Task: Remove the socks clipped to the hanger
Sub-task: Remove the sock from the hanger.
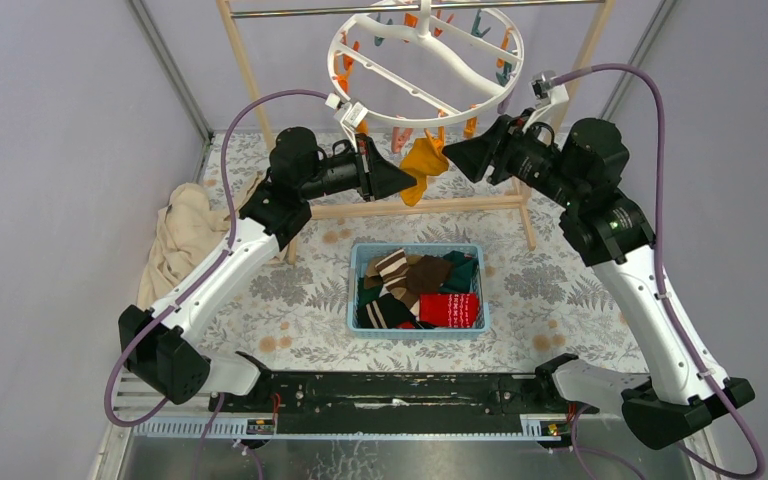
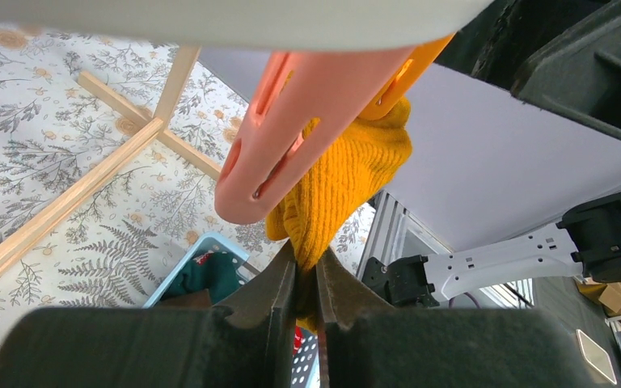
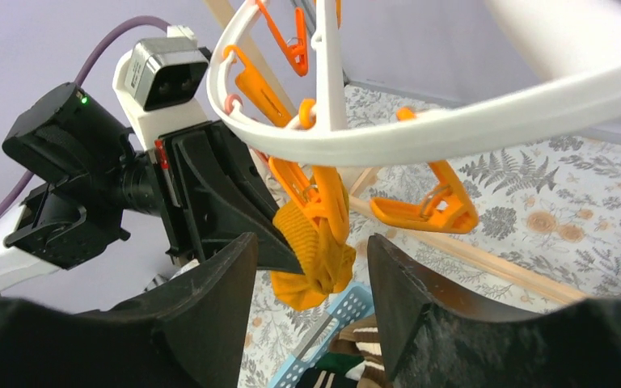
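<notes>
Dangling by its clip (image 3: pixel 315 198), the mustard sock (image 1: pixel 423 165) is being pinched by the left gripper (image 2: pixel 308 268), the clip being flanked by the open right gripper (image 3: pixel 311 242) for a likely squeeze.

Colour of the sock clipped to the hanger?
Mustard yellow sock, ribbed knit. It shows best in the left wrist view.

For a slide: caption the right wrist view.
Right gripper, jaws open, flanks the mustard sock hanging by an orange clip from the hanger; left gripper pinches the sock.
</notes>
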Controlling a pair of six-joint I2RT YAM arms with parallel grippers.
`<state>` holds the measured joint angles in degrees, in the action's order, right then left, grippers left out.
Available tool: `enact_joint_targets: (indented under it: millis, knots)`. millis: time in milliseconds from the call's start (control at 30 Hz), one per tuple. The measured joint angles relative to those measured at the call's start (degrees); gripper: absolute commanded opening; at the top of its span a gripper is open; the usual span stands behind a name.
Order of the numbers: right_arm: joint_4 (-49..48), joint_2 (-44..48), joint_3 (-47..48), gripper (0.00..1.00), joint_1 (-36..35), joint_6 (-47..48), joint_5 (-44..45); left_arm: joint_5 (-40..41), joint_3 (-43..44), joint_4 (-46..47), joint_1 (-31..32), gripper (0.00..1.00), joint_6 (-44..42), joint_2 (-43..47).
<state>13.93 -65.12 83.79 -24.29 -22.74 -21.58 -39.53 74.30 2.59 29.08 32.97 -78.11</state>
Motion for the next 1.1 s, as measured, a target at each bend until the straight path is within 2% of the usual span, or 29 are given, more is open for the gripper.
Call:
enact_joint_targets:
  millis: [433, 733, 1100]
  knots:
    - [4.3, -3.3, 6.5, 0.51, -5.6, 6.3, 6.3, -0.3, 0.2, 0.0, 0.0, 0.18, 2.2, 1.3]
    - [9.2, -6.6, 11.1, 0.61, -14.2, 11.9, 19.0, -0.5, 0.8, 0.0, 0.0, 0.18, 3.4, 1.4]
    - [11.6, -7.9, 12.5, 0.61, -21.3, 16.9, 33.2, -0.6, 0.8, 0.0, 0.0, 0.18, 3.6, 1.4]
